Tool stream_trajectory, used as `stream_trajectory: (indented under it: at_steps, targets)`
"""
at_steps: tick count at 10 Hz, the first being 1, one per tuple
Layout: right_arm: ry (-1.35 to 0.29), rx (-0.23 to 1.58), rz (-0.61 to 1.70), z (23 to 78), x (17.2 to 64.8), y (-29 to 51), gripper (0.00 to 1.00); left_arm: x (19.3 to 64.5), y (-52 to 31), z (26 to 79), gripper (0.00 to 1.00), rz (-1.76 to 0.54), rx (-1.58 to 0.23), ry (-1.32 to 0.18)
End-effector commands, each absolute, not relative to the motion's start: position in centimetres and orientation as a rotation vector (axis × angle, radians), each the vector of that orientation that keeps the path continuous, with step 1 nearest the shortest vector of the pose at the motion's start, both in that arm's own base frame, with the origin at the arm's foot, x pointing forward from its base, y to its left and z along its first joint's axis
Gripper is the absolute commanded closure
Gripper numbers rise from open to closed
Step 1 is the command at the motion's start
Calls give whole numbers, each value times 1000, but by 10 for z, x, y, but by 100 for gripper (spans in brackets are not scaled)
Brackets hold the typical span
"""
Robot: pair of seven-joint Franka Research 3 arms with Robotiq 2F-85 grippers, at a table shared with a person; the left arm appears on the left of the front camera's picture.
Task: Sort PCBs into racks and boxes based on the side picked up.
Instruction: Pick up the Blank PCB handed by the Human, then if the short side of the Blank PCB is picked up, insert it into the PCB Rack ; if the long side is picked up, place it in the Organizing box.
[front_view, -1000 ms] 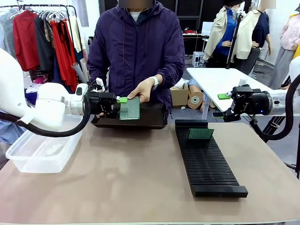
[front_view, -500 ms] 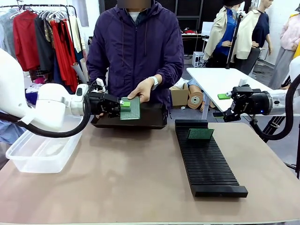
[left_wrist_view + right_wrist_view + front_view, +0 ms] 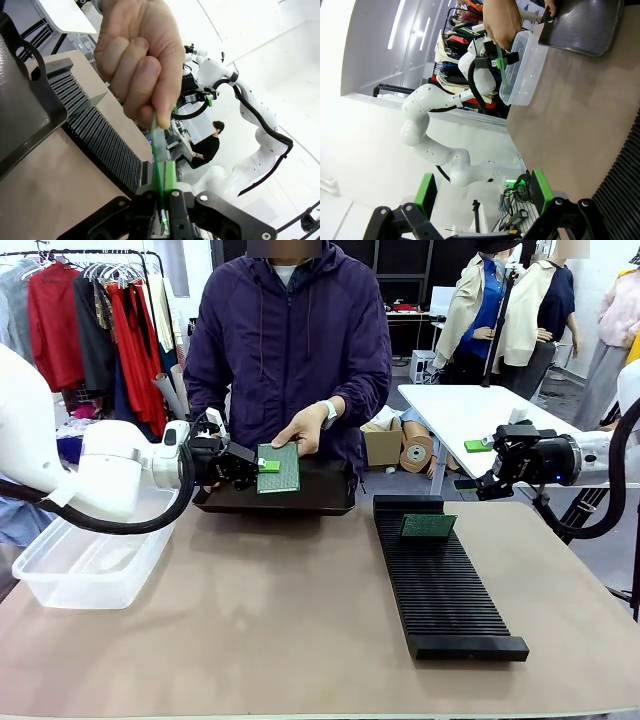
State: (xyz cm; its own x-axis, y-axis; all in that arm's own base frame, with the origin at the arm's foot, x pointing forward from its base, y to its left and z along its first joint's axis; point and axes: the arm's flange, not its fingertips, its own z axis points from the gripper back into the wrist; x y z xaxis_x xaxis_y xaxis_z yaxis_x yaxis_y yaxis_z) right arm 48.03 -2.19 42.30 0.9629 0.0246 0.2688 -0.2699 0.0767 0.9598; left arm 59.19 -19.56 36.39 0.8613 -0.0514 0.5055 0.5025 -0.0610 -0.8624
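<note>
A green PCB (image 3: 281, 469) is held upright over the black tray (image 3: 300, 502). My left gripper (image 3: 262, 466) is shut on its left edge, and the person's hand (image 3: 301, 431) still pinches its right edge. In the left wrist view the PCB (image 3: 156, 145) shows edge-on between the green pads (image 3: 170, 176), with the hand (image 3: 140, 55) gripping it above. Another PCB (image 3: 428, 526) stands in a far slot of the long black rack (image 3: 445, 585). The clear box (image 3: 88, 562) sits at the left. My right gripper (image 3: 480, 447) hovers open and holds nothing, above the table's far right.
The person stands at the far edge behind the tray. A white table (image 3: 470, 415) and cardboard boxes (image 3: 383, 446) lie beyond. In the right wrist view, the box (image 3: 520, 70), the tray (image 3: 585, 25) and the rack (image 3: 626, 175) show past my open right gripper (image 3: 482, 192).
My left gripper has shut on the PCB's left edge, which the person is holding out. The right arm has not moved.
</note>
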Motion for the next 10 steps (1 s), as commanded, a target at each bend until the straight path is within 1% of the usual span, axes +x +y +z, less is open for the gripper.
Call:
stream_trajectory:
  at_steps: [1,3,4,5,10]
  targets:
    - [-208,1475,231,425,480,-21,0,594,-196,365,100,-488,-1601,-389]
    - [-208,1475,231,425,480,-21,0,592,-195,365,100,-494,-1593,-387]
    - [-208,1475,231,425,480,-21,0,592,-199,365,100,-523,-1556,-353]
    - [-208,1475,231,425,480,-21,0,592,-196,364,100,-469,-1576,-365]
    - [-208,1475,231,425,480,-21,0,592,-196,364,100,-469,-1576,-365]
